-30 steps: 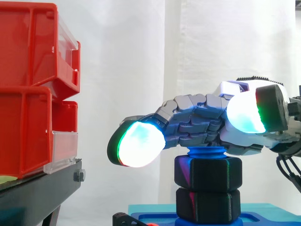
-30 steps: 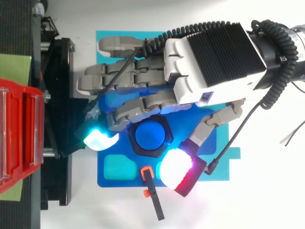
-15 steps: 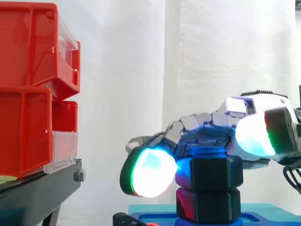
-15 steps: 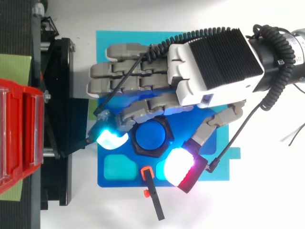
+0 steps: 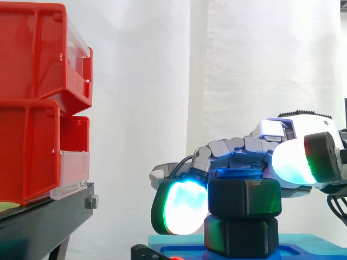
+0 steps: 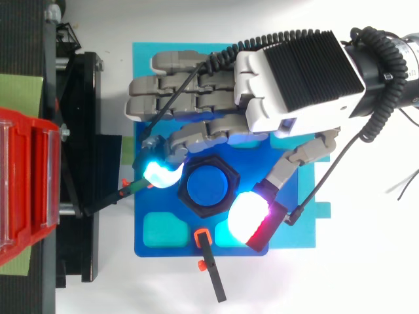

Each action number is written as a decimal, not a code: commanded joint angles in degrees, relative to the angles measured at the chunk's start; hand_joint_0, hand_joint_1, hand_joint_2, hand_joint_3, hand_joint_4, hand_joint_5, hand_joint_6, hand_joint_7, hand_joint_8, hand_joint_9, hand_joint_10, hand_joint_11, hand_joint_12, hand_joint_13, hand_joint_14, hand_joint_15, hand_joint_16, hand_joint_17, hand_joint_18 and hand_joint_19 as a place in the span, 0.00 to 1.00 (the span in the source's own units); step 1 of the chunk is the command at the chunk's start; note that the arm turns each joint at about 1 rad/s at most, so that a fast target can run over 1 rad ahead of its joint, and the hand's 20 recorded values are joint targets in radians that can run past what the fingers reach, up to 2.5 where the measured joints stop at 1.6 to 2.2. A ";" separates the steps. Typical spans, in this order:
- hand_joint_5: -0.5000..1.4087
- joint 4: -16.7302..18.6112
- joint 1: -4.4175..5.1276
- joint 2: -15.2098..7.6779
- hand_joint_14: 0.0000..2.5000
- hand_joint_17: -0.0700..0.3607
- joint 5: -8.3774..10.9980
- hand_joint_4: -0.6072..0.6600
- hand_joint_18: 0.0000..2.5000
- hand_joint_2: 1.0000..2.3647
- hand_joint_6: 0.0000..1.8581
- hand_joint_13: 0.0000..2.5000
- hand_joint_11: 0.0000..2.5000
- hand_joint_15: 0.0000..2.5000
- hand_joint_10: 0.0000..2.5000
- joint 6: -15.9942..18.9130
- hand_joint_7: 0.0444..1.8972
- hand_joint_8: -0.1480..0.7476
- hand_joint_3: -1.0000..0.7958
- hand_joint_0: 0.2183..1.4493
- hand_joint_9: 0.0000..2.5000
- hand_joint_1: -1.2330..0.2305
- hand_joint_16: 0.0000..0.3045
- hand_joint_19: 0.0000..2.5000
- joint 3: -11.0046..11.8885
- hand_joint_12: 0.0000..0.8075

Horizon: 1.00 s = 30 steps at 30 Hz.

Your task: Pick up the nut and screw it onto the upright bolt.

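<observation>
Side view
Hand: the hand [image 5: 238, 154] comes in from the right, low over the bolt, its grey fingers curled down.
Fingers: grasping the nut [image 5: 245, 197]; one glowing fingertip [image 5: 183, 208] sits against the nut's left side, and the thumb pad [image 5: 294, 164] is at its upper right.
Nut: black and hexagonal, on the upright bolt, resting directly on a lower black hex piece [image 5: 241, 235].
Bolt: the blue bolt [image 5: 237, 174] shows its top just above the nut.
Base: the stack stands on a blue base plate [image 5: 309, 251].
Surroundings: stacked red bins [image 5: 32, 103] on a black stand [image 5: 43, 222] at the left, well apart from the hand.

Top view
Hand: the hand [image 6: 294, 72] reaches in from the upper right.
Fingers: curled round the nut [image 6: 232, 186]; a cyan fingertip [image 6: 159, 174] touches its left edge and the thumb pad [image 6: 247, 218] is at its lower right.
Bolt: the round blue bolt [image 6: 206, 186] fills the nut's centre.
Base: the blue base plate [image 6: 177, 243] lies just beside the black stand [image 6: 78, 131].
Tool: a thin black tool with an orange collar [image 6: 211, 271] lies at the plate's lower edge.
Bins: the red bins [image 6: 23, 183] are at the far left.
</observation>
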 commanded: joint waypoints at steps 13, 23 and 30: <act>0.23 0.19 -0.82 0.01 0.00 0.38 -0.13 0.63 0.00 0.00 0.27 0.00 0.00 0.00 0.00 0.48 0.63 0.44 0.28 0.16 0.11 0.70 0.14 0.00 0.09 0.41; 0.27 0.02 -1.70 0.01 0.00 0.36 -2.07 0.62 0.00 0.00 0.27 0.06 0.00 0.00 0.00 0.74 0.69 0.45 0.28 0.16 0.21 0.70 0.12 0.00 1.49 0.40; 0.29 -0.07 -2.14 0.10 0.00 0.33 -2.94 0.61 0.00 0.00 0.27 0.14 0.00 0.00 0.00 0.74 0.68 0.44 0.28 0.17 0.33 0.71 0.10 0.00 1.84 0.37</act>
